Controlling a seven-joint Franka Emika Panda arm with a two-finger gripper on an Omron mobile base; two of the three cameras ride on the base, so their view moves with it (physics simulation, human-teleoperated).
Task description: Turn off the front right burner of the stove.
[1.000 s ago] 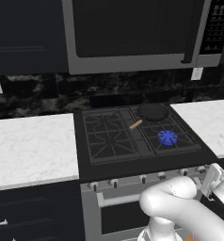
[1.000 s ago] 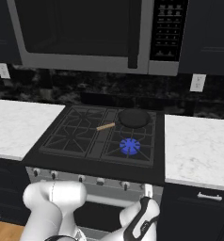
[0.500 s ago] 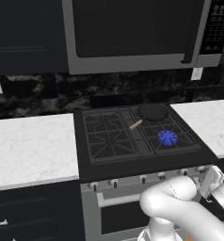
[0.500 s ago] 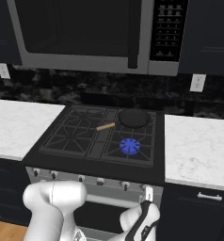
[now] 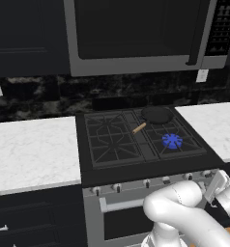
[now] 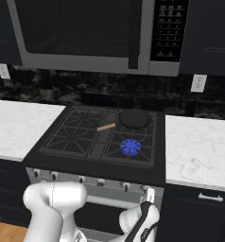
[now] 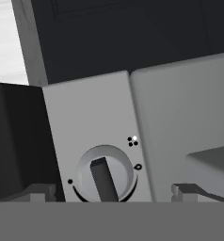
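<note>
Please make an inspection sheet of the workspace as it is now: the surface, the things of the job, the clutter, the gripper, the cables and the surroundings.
Surface: white marble counter on both sides of the stove.
Job's things: front right burner lit, with a blue flame; a knob on the steel front panel lies close ahead in the hand view.
Clutter: dark pan with a wooden handle on the back right burner.
Gripper: gripper low at the stove front, right end of the panel; fingers spread to either side of the knob, not touching it.
Cables: nothing seen.
Surroundings: microwave above the stove, dark cabinets, black backsplash, wall outlet.
</note>
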